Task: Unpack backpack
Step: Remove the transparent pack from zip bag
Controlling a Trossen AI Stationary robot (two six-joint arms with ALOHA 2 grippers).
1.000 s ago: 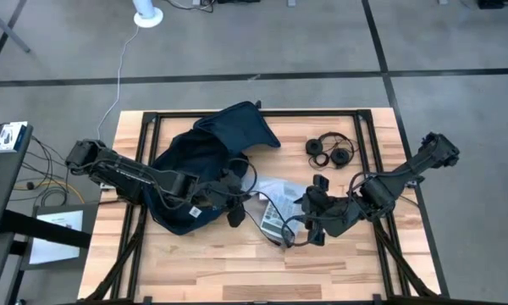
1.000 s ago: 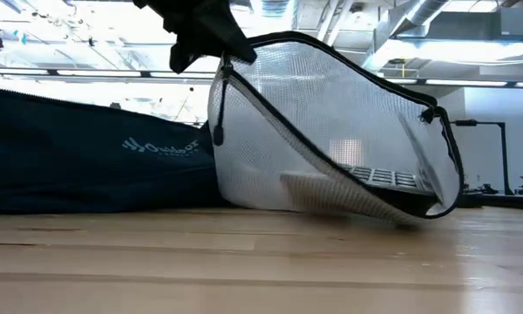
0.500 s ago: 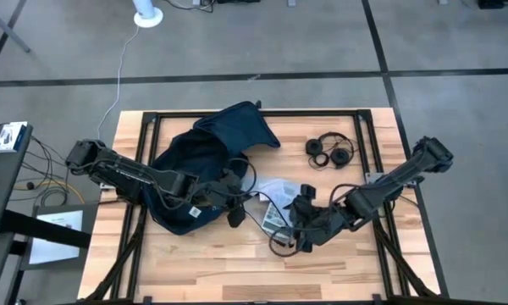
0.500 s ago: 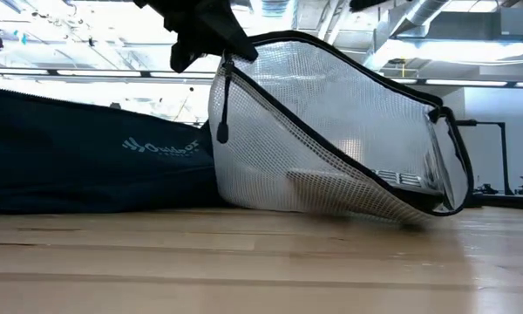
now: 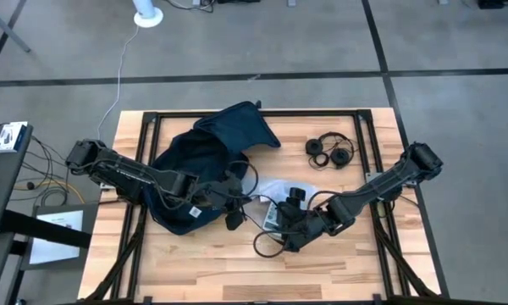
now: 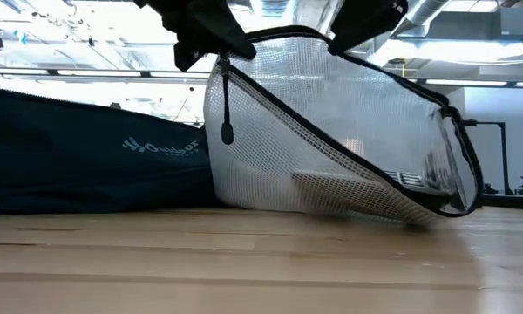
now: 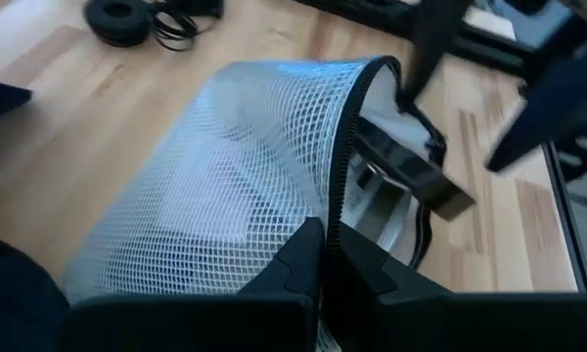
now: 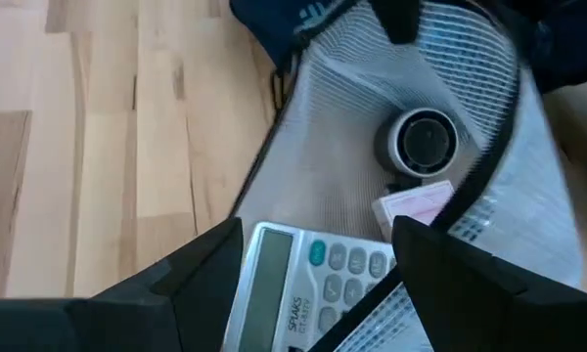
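left tool [image 7: 323, 256] pinching zip rim of clear mesh plastic pouch [image 5: 271, 196] | right tool [image 8: 318, 259] spread over grey calculator [image 8: 313, 284] inside pouch | dark navy fabric backpack [image 5: 205, 161] behind left tool

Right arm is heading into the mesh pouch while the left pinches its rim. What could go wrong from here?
1. The left gripper is shut on only the mesh pouch zipper edge; a tug could slip it free and let the mouth collapse.
2. The open right gripper straddles the calculator beside the zipper edge, so its fingers may snag mesh.
3. Pulling could drag the pouch with it.
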